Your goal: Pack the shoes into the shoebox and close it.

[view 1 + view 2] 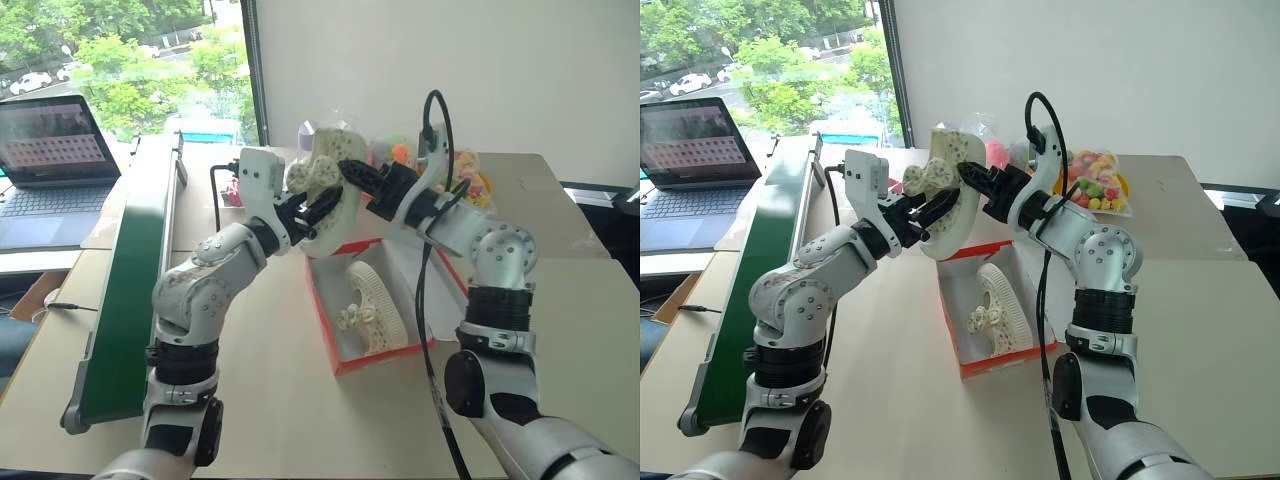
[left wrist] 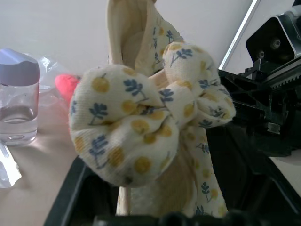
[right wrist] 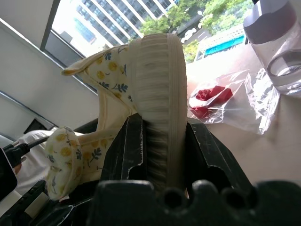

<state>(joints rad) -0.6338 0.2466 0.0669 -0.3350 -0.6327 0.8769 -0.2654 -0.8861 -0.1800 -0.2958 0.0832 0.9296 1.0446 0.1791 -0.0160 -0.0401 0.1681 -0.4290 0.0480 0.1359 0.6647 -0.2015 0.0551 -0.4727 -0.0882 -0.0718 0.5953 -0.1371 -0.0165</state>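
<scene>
Both arms are raised over the middle of the tabletop [image 1: 300,400] and meet at one shoe [image 1: 335,195], held in the air above the far end of the shoebox [image 1: 330,345]. This shoe is cream with a small yellow-and-blue flower print, a fabric bow [image 2: 141,127] on its upper and a ribbed pale sole; it is tilted steeply, sole facing the right arm. The right end effector [image 3: 157,141] is clamped on the shoe — in the right wrist view its two black fingers [image 3: 124,150] press against either side of the ribbed sole edge. The left end effector [image 1: 315,212] sits at the bow side of the same shoe with its fingers apart; the left wrist view shows the bow just ahead of the spread fingers, but whether they touch the shoe cannot be told. The shoebox lies open on the tabletop, red outside and white inside, directly below and slightly nearer than the held shoe. The second shoe [image 1: 372,300] lies inside the box on its side, sole toward the right wall. A green conveyor [image 1: 135,270] runs along the left side of the tabletop, with a laptop [image 1: 50,165] beyond it. At the far edge — behind the arms — lie bags of colourful toys [image 1: 1095,185], and a clear bottle [image 2: 19,99] stands near them.
</scene>
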